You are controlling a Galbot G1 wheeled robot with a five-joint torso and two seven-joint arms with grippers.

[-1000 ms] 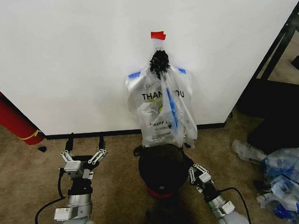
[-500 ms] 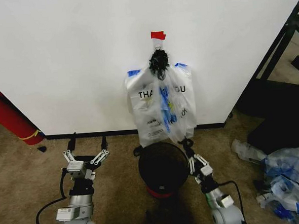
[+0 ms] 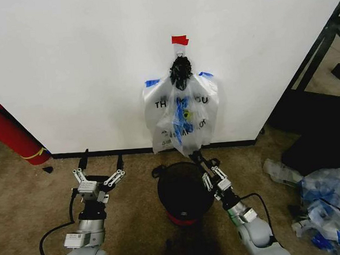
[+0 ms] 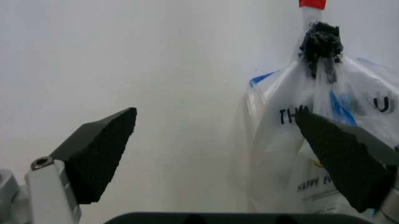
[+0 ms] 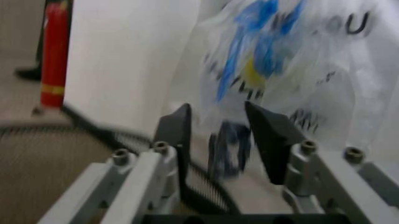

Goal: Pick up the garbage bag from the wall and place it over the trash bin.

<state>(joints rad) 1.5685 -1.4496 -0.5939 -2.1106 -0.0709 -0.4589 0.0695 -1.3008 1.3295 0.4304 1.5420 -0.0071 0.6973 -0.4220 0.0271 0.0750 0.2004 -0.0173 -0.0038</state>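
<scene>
The garbage bag point(image 3: 184, 122), thin white plastic with black print and blue handles, hangs bunched up against the wall point(image 3: 68, 64), in front of flatter bags tied under a black knot point(image 3: 181, 71). The black mesh trash bin point(image 3: 184, 190) with a red base stands on the carpet just below it. My right gripper point(image 3: 203, 157) is raised over the bin's far rim at the bag's lower edge. Its fingers point(image 5: 265, 133) are narrowed but apart, with something dark between them. My left gripper point(image 3: 102, 157) is open to the left of the bin, facing the wall.
A red fire extinguisher point(image 3: 9, 134) leans at the far left by the black baseboard point(image 3: 102, 153). A heap of clear and blue plastic point(image 3: 328, 204) lies on the floor at the right. A black frame point(image 3: 321, 49) stands at the right.
My right gripper shifted slightly near the bag's lower edge. The bag's bottom has been pushed upward and is more crumpled. The left arm barely moved.
</scene>
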